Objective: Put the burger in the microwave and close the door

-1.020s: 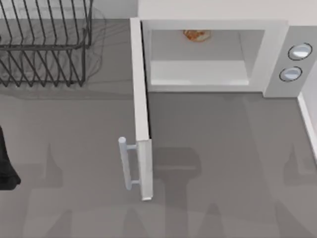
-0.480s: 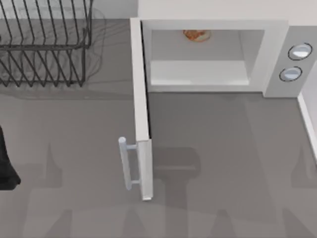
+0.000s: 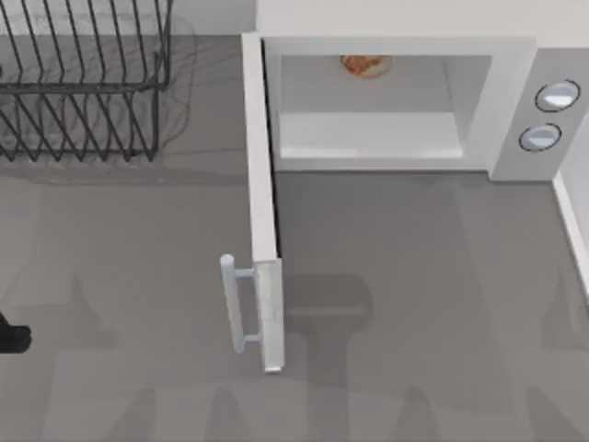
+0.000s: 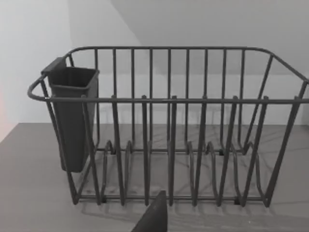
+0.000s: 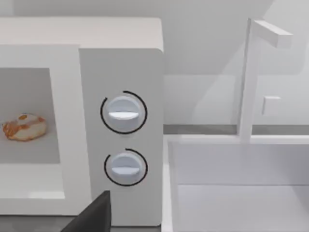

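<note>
The burger (image 3: 365,64) lies inside the microwave (image 3: 396,101), so push the door (image 3: 262,203) steadily shut; I cannot tell how either arm's jaws stand.

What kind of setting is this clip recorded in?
Most likely a simulated kitchen counter: a white microwave stands with its door swung open and a burger inside, a black wire dish rack sits beside it, and a white sink-like basin adjoins.
</note>
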You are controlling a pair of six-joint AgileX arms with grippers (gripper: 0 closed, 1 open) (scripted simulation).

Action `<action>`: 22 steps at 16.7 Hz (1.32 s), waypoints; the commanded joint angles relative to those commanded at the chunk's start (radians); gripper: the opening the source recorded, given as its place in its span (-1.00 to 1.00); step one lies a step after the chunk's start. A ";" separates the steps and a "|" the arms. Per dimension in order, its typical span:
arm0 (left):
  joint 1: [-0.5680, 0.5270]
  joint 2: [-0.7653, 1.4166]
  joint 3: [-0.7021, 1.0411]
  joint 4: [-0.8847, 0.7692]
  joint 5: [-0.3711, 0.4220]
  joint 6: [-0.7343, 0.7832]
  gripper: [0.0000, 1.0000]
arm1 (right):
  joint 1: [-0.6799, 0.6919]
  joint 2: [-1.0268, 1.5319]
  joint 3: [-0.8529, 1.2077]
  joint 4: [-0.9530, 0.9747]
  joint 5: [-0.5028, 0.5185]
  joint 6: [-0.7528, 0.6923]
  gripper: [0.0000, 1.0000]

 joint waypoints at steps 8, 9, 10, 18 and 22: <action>0.000 0.000 0.000 0.000 0.000 0.000 -1.00 | 0.000 0.000 0.000 0.000 0.000 0.000 1.00; 0.000 0.000 0.000 0.000 0.000 0.000 -1.00 | 0.000 0.000 0.000 0.000 0.000 0.000 1.00; 0.000 0.000 0.000 0.000 0.000 0.000 -1.00 | 0.000 0.000 0.000 0.000 0.000 0.000 1.00; 0.038 0.001 -0.003 0.003 0.039 0.000 -1.00 | 0.000 0.000 0.000 0.000 0.000 0.000 1.00; 0.182 0.004 -0.012 0.017 0.182 0.000 -1.00 | 0.000 0.000 0.000 0.000 0.000 0.000 1.00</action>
